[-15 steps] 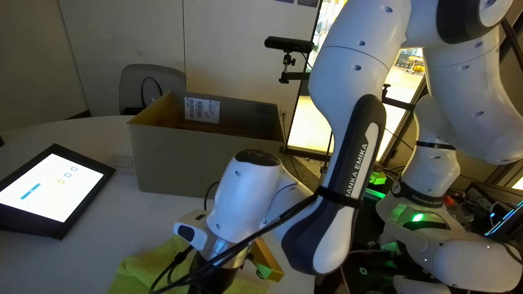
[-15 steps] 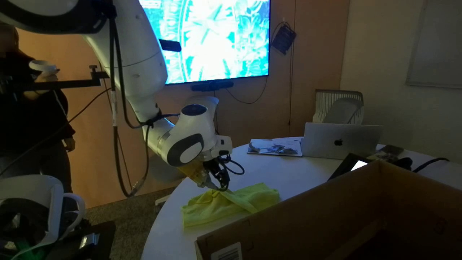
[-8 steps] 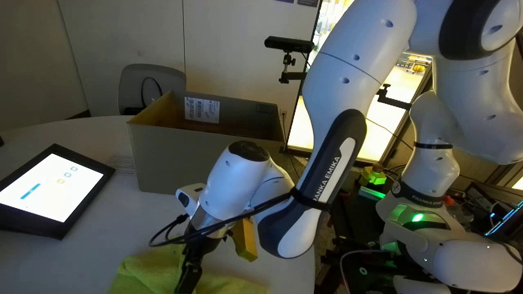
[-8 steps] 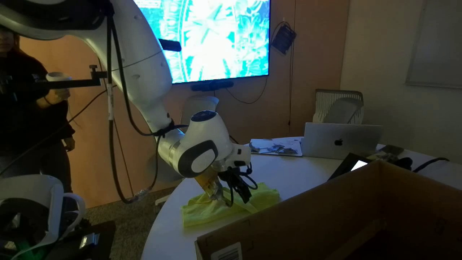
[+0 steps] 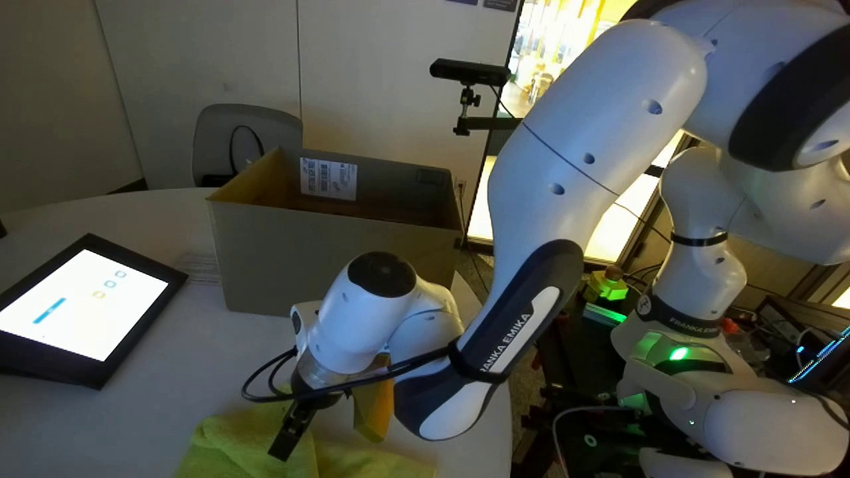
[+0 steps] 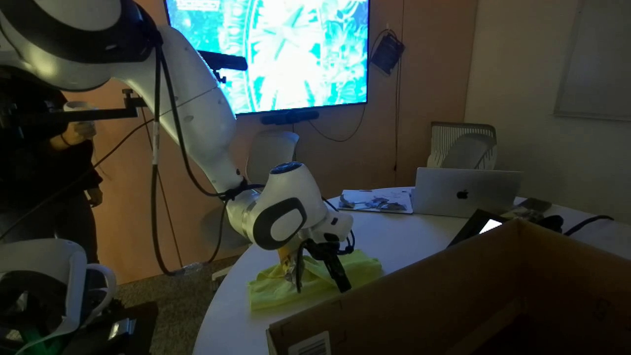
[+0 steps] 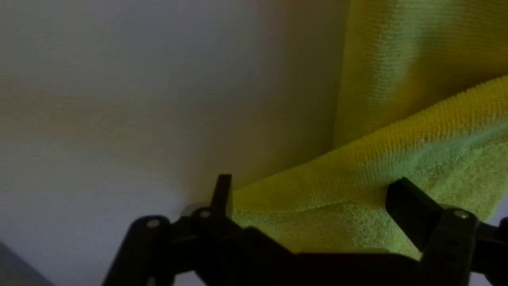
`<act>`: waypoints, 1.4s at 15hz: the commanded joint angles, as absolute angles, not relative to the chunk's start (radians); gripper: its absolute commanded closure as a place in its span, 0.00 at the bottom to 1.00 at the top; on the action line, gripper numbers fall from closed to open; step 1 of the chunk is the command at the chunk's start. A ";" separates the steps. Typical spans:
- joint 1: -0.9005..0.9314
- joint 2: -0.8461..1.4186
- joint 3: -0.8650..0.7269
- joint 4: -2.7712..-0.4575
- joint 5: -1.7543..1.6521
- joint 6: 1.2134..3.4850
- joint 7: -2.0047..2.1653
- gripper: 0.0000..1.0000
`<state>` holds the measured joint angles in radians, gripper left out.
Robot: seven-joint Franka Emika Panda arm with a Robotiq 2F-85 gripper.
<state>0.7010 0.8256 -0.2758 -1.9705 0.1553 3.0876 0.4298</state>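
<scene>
An empty gripper (image 7: 311,182), jaws spread wide, hangs over a yellow-green towel (image 6: 315,283) on a white tabletop (image 5: 153,411). The towel looks light, soft, best pinched at its raised fold (image 7: 369,165); dimness leaves contact uncertain.

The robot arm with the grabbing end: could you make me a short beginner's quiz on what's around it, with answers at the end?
1. True or false: the gripper has its jaws apart.
2. Which lies beneath it: (a) a laptop, (b) a yellow-green cloth, (c) a tablet?
3. Fill in: the open-topped cardboard box stands on the ____.

Key: 1. True. 2. (b). 3. Table.
</scene>
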 commanded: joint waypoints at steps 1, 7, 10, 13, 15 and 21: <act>0.757 0.876 -0.332 -1.913 0.185 3.039 0.517 0.00; 0.738 0.892 -0.311 -1.896 0.180 3.007 0.564 0.01; 0.728 0.889 -0.300 -1.896 0.178 3.009 0.568 0.30; 0.725 0.888 -0.293 -1.890 0.173 3.012 0.568 0.56; 0.720 0.887 -0.290 -1.890 0.172 3.013 0.564 0.68; 0.724 0.876 -0.296 -1.897 0.167 3.018 0.563 0.72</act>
